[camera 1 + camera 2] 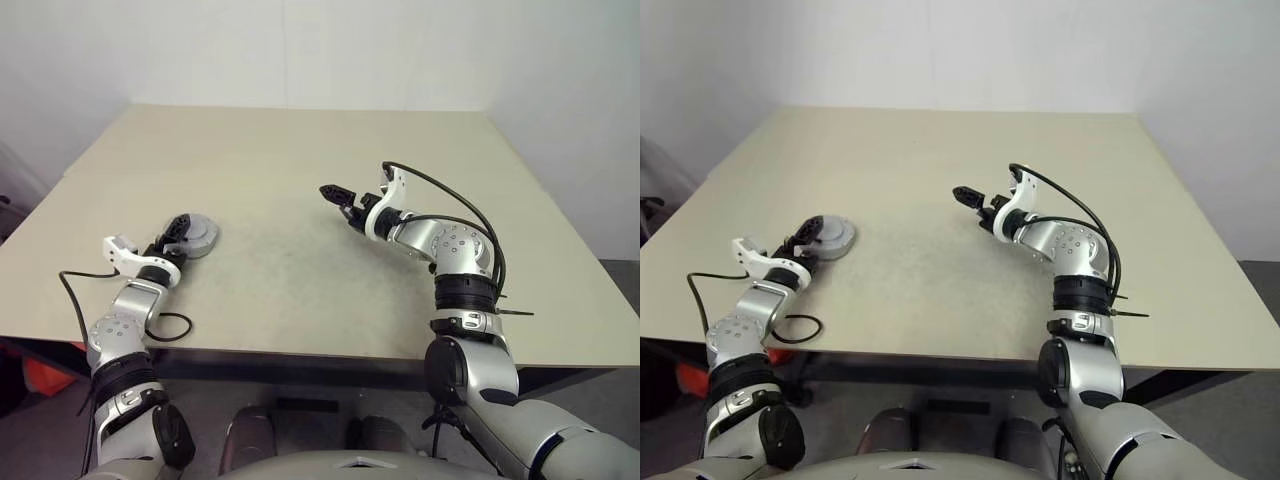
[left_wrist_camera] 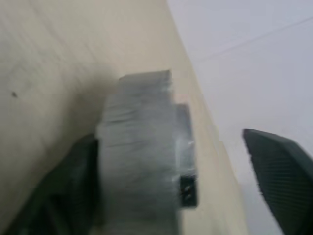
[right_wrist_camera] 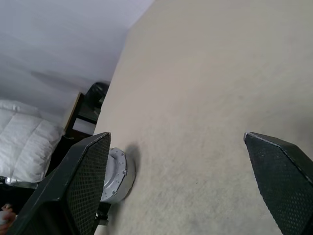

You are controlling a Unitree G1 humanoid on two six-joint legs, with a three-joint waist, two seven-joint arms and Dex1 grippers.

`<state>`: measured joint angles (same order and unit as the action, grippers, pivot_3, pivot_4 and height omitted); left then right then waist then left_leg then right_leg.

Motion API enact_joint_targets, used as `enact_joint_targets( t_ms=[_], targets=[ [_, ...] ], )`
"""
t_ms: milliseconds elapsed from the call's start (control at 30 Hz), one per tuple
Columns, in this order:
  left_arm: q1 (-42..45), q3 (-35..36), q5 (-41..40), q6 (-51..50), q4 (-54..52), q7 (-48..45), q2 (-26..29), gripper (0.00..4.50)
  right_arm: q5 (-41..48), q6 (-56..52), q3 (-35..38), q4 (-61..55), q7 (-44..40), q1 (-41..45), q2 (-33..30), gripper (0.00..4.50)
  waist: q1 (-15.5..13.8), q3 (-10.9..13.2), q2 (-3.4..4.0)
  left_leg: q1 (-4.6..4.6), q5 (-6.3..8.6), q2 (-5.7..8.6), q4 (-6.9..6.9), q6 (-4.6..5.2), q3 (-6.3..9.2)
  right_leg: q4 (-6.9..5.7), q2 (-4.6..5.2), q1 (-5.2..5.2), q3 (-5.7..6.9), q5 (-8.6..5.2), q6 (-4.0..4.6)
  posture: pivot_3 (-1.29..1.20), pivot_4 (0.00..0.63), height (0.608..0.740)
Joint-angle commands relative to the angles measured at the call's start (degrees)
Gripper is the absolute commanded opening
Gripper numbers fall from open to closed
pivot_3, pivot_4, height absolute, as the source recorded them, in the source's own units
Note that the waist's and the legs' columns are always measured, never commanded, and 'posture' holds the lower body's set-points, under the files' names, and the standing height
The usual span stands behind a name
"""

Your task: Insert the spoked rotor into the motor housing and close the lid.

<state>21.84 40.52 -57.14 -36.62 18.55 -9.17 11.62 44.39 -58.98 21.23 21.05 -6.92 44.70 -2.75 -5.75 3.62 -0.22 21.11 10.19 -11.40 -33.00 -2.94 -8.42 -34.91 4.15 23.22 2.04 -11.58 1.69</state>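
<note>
With the round silver-grey metal motor housing (image 1: 196, 237) resting on the beige surface (image 1: 300, 270) near its left edge, the left gripper (image 1: 176, 232) stands at it, fingers spread wide, one dark finger (image 2: 73, 186) beside the body and the other clear, gripping nothing. Right gripper (image 1: 340, 197) hovers mid-surface, well apart, fingers wide and empty. Judgement: assembly appears closed; whether the rotor is inside cannot be told. Left arm should withdraw straight back to avoid dragging the housing.
</note>
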Motion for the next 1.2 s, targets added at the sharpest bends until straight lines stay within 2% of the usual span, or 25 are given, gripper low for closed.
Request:
enact_joint_targets(
  t_ms=[33,333,500,667,800,833,900,967,1200],
  targets=[
    [1.9,1.0,-0.3,1.5,-0.5,-0.9,3.5,4.41,0.0,1.0,-0.3,0.0,-1.0,2.2,-0.2,4.50,0.0,0.0,0.00,0.00,0.00,0.00,0.00,0.00,0.00,0.00,0.00,0.00,0.00,0.00,0.00,0.00,0.000,0.740],
    [3.9,1.5,2.3,5.0,3.7,-2.7,11.1,4.41,-2.9,2.7,-1.6,2.3,-2.8,2.9,-1.0,4.50,0.1,0.0,0.00,-0.05,-0.01,0.00,0.00,-0.02,0.00,-0.04,0.00,-0.01,-0.01,0.00,0.00,0.00,0.000,0.740],
    [3.8,-2.2,6.9,8.1,2.7,-5.9,12.5,4.41,-11.2,14.1,-8.0,-1.2,-6.5,0.5,-2.6,4.50,-0.1,0.0,-0.01,-0.05,-0.01,0.01,-0.02,-0.02,0.00,-0.06,0.02,-0.03,-0.01,0.00,0.02,0.00,0.000,0.740],
    [3.3,-9.3,11.7,9.9,-3.7,-11.0,12.3,4.41,-22.1,28.2,-16.8,-2.9,-13.6,-2.8,-8.4,4.50,-0.4,0.0,-0.10,-0.02,-0.01,0.01,-0.06,-0.02,0.00,-0.05,0.05,-0.06,0.00,-0.01,0.03,0.00,0.000,0.740],
    [2.7,-17.5,14.4,8.8,-9.4,-18.2,12.5,4.41,-21.9,30.9,-17.9,-3.5,-25.3,-3.7,-15.2,4.50,-0.4,0.0,-0.11,-0.03,-0.01,0.01,-0.11,-0.01,0.00,-0.07,0.06,-0.08,-0.02,-0.07,0.17,0.00,0.000,0.740],
    [2.4,-20.3,16.1,8.8,-10.3,-20.0,12.9,4.41,-22.2,31.8,-18.0,-3.5,-27.5,-4.0,-16.9,4.50,-0.4,0.0,-0.11,-0.05,0.00,0.02,-0.12,-0.01,-0.01,-0.08,0.06,-0.09,-0.03,-0.06,0.20,0.00,0.000,0.740],
    [2.0,-30.6,25.8,12.5,-10.6,-24.5,15.6,4.41,-24.5,34.1,-20.7,-5.7,-34.3,-6.5,-22.4,4.50,-0.5,0.0,-0.11,-0.09,0.00,0.01,-0.14,0.01,-0.02,-0.11,0.06,-0.11,-0.03,-0.06,0.24,0.00,0.000,0.740],
    [2.2,-35.9,31.3,15.6,-9.8,-27.0,16.8,4.41,-25.9,35.2,-22.3,-7.1,-37.8,-8.3,-25.5,4.50,-0.6,0.0,-0.09,-0.12,0.03,-0.07,-0.15,0.07,-0.01,-0.10,0.06,-0.16,-0.03,-0.06,0.23,0.00,0.000,0.740],
    [4.7,-40.6,34.4,21.3,-9.2,-34.1,14.0,4.46,-26.0,35.4,-21.0,-11.8,-42.7,-13.9,-31.0,4.50,0.2,0.0,-0.05,-0.15,0.05,-0.13,-0.26,0.12,-0.11,-0.20,0.02,-0.15,-0.07,0.00,0.36,0.00,0.000,0.740]
  ],
)
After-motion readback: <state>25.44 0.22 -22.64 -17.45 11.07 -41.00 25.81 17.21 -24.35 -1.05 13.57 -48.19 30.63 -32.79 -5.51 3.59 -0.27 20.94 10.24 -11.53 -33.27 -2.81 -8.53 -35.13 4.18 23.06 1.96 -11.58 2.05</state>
